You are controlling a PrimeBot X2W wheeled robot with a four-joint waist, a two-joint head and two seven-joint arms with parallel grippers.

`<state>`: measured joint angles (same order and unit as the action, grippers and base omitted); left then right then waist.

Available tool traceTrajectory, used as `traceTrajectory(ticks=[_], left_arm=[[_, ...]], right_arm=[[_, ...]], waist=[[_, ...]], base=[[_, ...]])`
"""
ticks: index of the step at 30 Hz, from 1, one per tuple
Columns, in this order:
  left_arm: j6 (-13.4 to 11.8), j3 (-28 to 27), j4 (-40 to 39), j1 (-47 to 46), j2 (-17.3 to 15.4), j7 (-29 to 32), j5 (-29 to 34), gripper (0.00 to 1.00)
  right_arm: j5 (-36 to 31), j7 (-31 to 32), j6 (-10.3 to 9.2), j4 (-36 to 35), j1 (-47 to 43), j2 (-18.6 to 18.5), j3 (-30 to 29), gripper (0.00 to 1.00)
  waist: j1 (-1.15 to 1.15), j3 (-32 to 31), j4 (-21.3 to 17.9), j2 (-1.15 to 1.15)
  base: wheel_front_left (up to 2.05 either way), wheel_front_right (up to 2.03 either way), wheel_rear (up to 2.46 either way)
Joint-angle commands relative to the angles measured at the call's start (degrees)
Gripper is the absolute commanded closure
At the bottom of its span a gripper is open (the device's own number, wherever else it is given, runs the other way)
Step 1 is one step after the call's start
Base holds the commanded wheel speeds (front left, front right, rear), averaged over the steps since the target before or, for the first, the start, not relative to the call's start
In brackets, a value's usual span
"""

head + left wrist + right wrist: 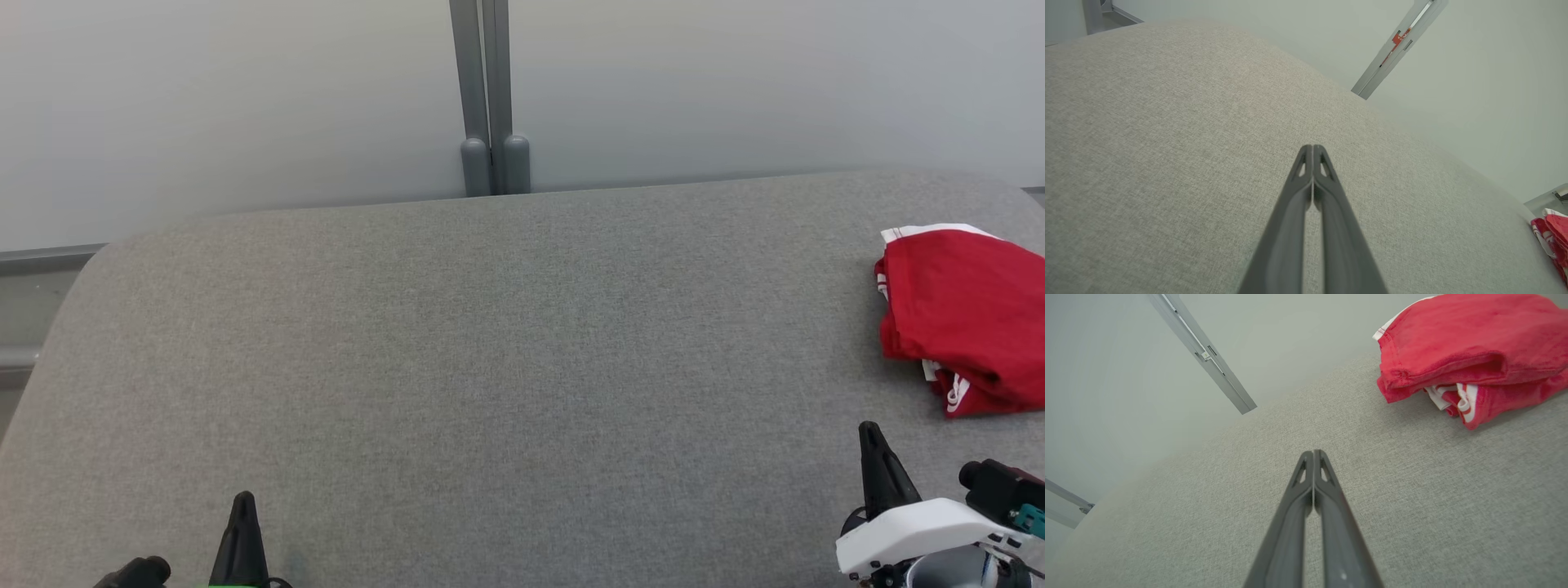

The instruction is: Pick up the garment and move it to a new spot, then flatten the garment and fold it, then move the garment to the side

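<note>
1. Two grippers sit low in the head view, each cut off by the bottom edge. At about seven o'clock the left gripper [243,500] shows as a single dark point, with a rounded black part beside it that is too cropped to identify. In the left wrist view its fingers [1290,228] lie pressed together up to the tips with nothing between them. Whether the tip touches the cloth below cannot be told.
2. Across the middle runs a grey fabric-covered surface [490,343]. Its far-left corner is rounded and its near edge falls outside the frame.
3. At twelve o'clock a grey double post [490,98] stands against the pale wall [204,98], just behind the surface's far edge. Its top is cut off.
4. At three o'clock the garment [963,318], red with white trim, lies folded in layers on the surface near its right end. Its right side runs out of frame, so its full outline is hidden.
5. At about five o'clock the right gripper [870,429] points up from a white wrist housing [922,531] that is partly cropped. In the right wrist view its jaws are closed flat against each other and empty, and the garment lies at one o'clock, apart from the tip.
</note>
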<state>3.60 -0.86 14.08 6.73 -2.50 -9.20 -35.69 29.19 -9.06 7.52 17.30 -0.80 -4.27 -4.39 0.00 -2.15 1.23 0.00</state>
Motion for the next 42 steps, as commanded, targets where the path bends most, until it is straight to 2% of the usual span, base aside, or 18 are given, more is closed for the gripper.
traceTrajectory(ticks=[1,20,42], left_arm=[[0.4,-0.5,-0.8,-1.9,-0.2,0.4,-2.1,1.0],[1.4,-1.9,-0.6,-5.0,-0.3,4.5,-16.5,1.0],[2.3,-3.2,-0.5,-7.9,-0.4,8.3,-30.1,1.0]], right_arm=[[2.5,0.5,-0.01,-1.1,1.8,-0.2,-0.3,1.0],[18.5,4.5,-0.01,-1.8,3.3,0.2,-0.8,1.0],[33.6,8.3,-0.01,-2.4,4.7,0.6,-1.3,1.0]], waist=[[0.0,0.0,0.0,0.0],[0.0,0.5,-0.2,0.0],[0.0,0.9,-0.5,0.0]], base=[[0.0,0.0,0.0],[0.0,0.0,0.0],[0.0,0.0,0.0]])
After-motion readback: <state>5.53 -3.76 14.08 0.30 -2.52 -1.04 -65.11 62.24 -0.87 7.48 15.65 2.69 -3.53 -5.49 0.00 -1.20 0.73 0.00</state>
